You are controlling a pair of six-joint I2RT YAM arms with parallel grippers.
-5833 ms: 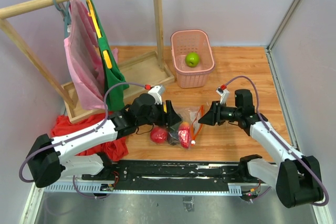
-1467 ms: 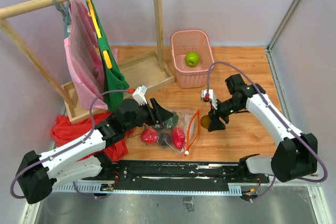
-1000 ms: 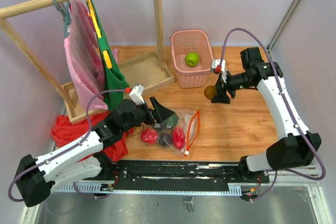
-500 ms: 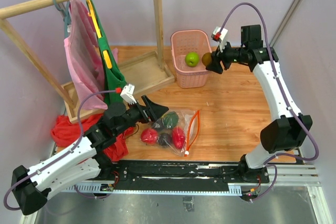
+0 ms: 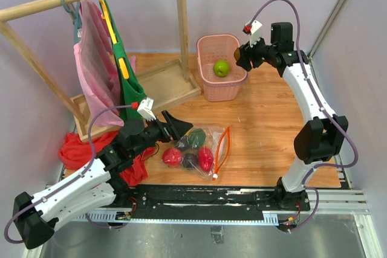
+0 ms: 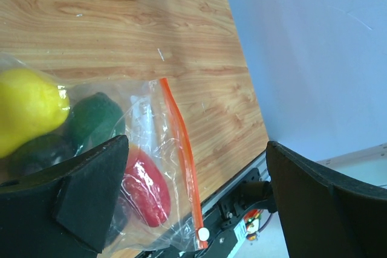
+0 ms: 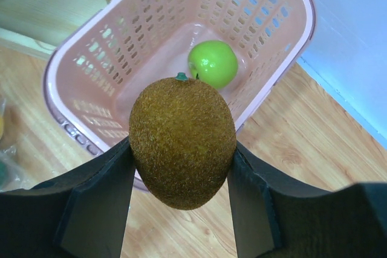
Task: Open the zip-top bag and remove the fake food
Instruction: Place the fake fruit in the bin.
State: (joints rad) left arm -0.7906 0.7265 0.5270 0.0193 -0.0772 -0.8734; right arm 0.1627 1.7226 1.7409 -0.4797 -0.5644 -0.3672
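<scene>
The left gripper [image 5: 180, 126] gaped wide just above the bag [image 5: 208, 143], which lay on the tabletop [image 5: 272, 125] holding fruit, while the right gripper [image 7: 180, 176] clasped a kiwi [image 7: 181, 143] above the basket [image 7: 78, 70] rim, best carried further inward before release.

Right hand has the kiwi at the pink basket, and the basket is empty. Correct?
Not quite. The pink basket is not empty: a green apple already lies in it, as the right wrist view shows. The rest holds: the right hand grips the kiwi at the basket.
</scene>
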